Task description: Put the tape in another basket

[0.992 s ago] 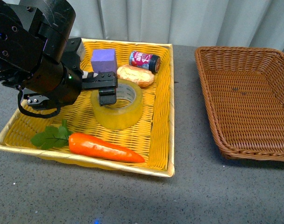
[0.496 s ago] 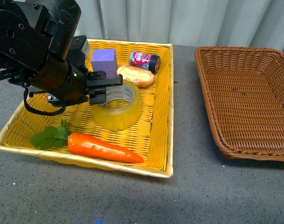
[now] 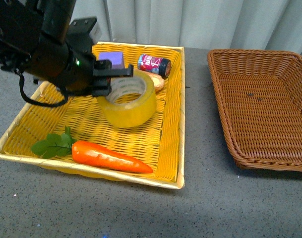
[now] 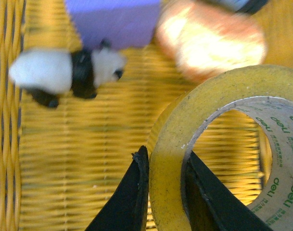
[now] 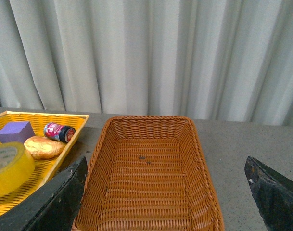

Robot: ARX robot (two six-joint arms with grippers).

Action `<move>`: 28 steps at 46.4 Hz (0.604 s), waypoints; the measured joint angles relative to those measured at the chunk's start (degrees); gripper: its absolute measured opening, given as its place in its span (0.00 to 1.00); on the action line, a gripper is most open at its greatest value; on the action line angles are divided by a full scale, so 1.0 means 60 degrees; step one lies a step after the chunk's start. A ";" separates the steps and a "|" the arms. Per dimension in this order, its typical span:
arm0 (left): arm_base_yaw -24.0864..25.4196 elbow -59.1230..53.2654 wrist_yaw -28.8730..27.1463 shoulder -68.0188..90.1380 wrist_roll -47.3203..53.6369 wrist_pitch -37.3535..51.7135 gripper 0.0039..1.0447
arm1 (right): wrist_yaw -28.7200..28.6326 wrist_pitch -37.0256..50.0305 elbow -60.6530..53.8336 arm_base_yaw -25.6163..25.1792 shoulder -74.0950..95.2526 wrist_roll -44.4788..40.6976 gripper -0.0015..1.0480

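We find the left hand (image 4: 166,161), clamped on the tape (image 3: 130,101), has raised it off the yellow tray (image 3: 173,148); transfer to the basket (image 3: 260,109) is pending.

a bright yellow woven basket (image 3: 182,99) sits on the grey tabletop (image 3: 205,198), with pale pleated curtains (image 3: 200,22) hanging behind. along its near side lies an orange carrot (image 3: 111,157), its green leaves (image 3: 51,145) toward the left corner. at the far end stands a purple block (image 3: 112,58), and to its right a small can (image 3: 153,64) with a red and blue label lies on its side. a golden bread roll (image 5: 43,147) rests just in front of the can. a small panda toy (image 4: 69,74) lies on the weave beside the block.
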 joint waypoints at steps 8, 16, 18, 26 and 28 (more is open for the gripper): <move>-0.0160 0.0237 0.1202 -0.0922 0.1934 0.0004 0.15 | 0.0000 0.0000 0.0000 0.0000 0.0000 0.0000 0.91; -0.0576 0.0852 0.1956 -0.1158 0.3978 -0.0495 0.15 | 0.0000 0.0000 0.0000 0.0000 0.0000 0.0000 0.91; -0.0816 0.1107 0.2014 -0.1122 0.4739 -0.0736 0.15 | 0.0000 0.0000 0.0000 0.0000 0.0000 0.0000 0.91; -0.1577 0.2251 0.2328 -0.0678 0.5945 -0.1242 0.15 | 0.0000 0.0000 0.0000 0.0000 0.0000 0.0000 0.91; -0.1763 0.2608 0.2379 -0.0514 0.6262 -0.1341 0.15 | 0.0000 0.0000 0.0000 0.0000 0.0000 0.0000 0.91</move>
